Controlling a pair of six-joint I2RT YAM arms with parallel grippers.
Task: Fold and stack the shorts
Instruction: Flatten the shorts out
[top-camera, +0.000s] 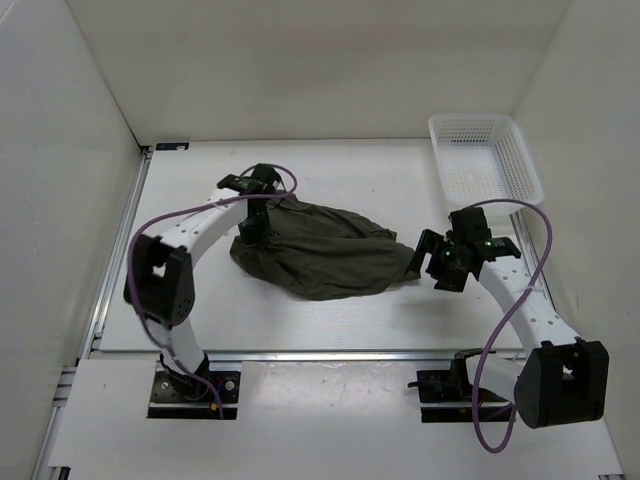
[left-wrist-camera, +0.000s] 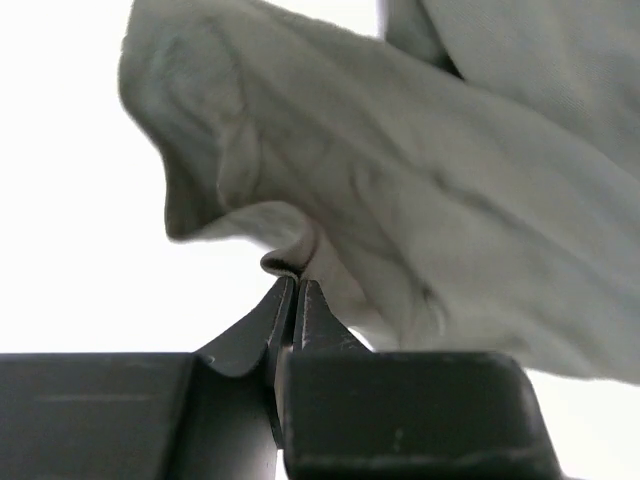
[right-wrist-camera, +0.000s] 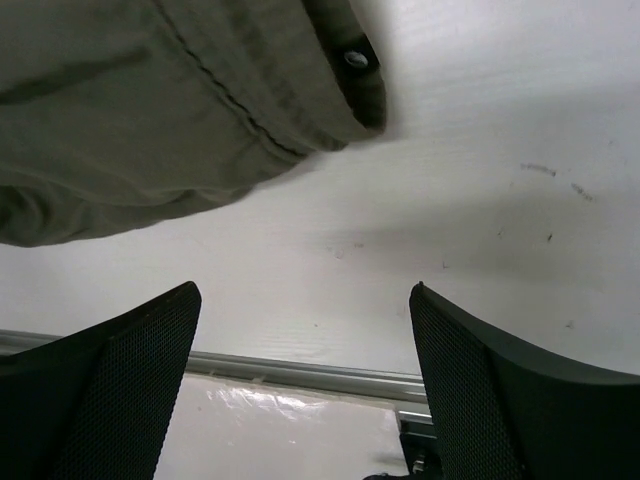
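Observation:
The dark olive-green shorts (top-camera: 325, 250) lie crumpled in the middle of the white table. My left gripper (top-camera: 252, 228) is at their far left edge, shut on a fold of the fabric; in the left wrist view the fingertips (left-wrist-camera: 295, 285) pinch a small ridge of the shorts (left-wrist-camera: 400, 180), which look pale there. My right gripper (top-camera: 440, 268) hovers just right of the shorts' right end, open and empty. In the right wrist view the gripper (right-wrist-camera: 305, 295) is over bare table, with the shorts' hem and a metal snap (right-wrist-camera: 200, 100) above it.
A white plastic mesh basket (top-camera: 485, 160) stands at the back right corner. White walls enclose the table on the left, back and right. A metal rail (right-wrist-camera: 300, 372) runs along the table's near edge.

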